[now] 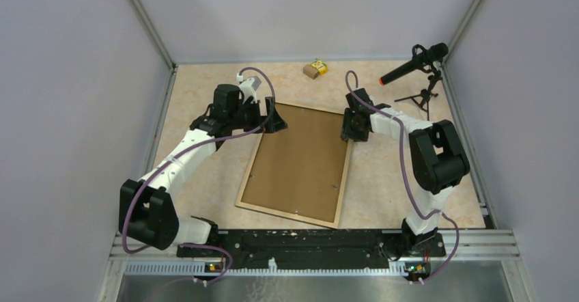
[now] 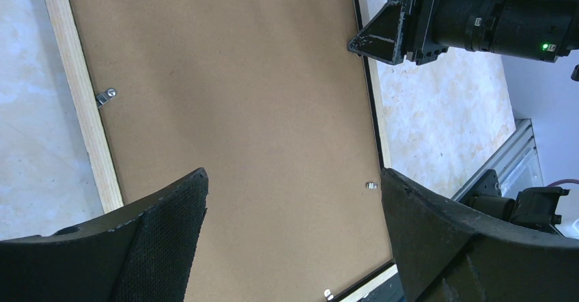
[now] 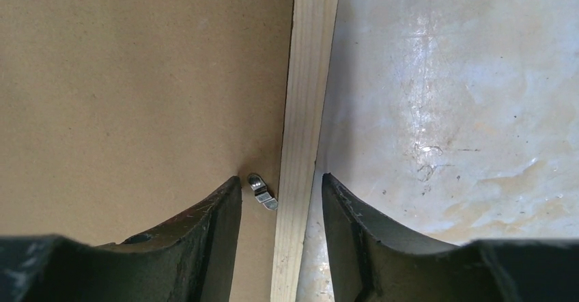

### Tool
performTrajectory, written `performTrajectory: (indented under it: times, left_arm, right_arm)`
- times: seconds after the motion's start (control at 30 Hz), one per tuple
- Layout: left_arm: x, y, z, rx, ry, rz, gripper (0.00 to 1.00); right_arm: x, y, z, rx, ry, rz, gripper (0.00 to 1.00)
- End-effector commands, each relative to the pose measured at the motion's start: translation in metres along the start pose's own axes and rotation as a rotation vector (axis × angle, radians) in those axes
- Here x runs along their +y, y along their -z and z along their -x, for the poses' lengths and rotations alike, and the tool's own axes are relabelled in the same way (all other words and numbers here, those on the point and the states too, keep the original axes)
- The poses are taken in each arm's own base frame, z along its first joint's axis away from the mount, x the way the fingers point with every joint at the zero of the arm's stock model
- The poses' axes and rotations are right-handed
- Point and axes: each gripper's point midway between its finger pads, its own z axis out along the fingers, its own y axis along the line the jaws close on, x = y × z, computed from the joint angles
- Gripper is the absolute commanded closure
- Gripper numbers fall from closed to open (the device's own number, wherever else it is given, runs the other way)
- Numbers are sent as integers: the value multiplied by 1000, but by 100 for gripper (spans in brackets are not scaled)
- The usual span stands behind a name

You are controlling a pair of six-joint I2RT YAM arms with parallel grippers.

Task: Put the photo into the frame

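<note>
The frame (image 1: pixel 345 179) lies face down in the middle of the table, its light-wood rim (image 3: pixel 311 76) up. A plain brown backing board (image 1: pixel 300 162) fills it. The photo is hidden. My left gripper (image 1: pixel 273 121) hovers over the frame's far left corner. Its jaws (image 2: pixel 293 175) are open wide above the board with nothing between them. My right gripper (image 1: pixel 349 132) is at the frame's far right edge. It is open (image 3: pixel 281 177), its fingers straddling the rim and a small metal clip (image 3: pixel 262 191) without touching either.
More metal clips (image 2: pixel 106 96) sit along the rim's inner edge. A small brown and yellow box (image 1: pixel 315 68) lies at the back. A telescope on a tripod (image 1: pixel 414 65) stands at the back right. Walls close three sides, and the black base rail (image 1: pixel 307 240) runs along the near edge.
</note>
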Motion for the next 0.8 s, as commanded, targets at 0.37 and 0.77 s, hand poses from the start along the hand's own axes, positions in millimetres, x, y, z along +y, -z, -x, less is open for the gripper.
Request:
performTrajectory:
  times: [0.37, 0.77]
  left_arm:
    - [-2, -2, 6, -25, -20, -28, 2]
    - [-2, -2, 5, -25, -21, -30, 2]
  right_arm:
    - [-16, 8, -16, 32, 42, -35, 52]
    - [-19, -6, -17, 35, 51, -52, 68]
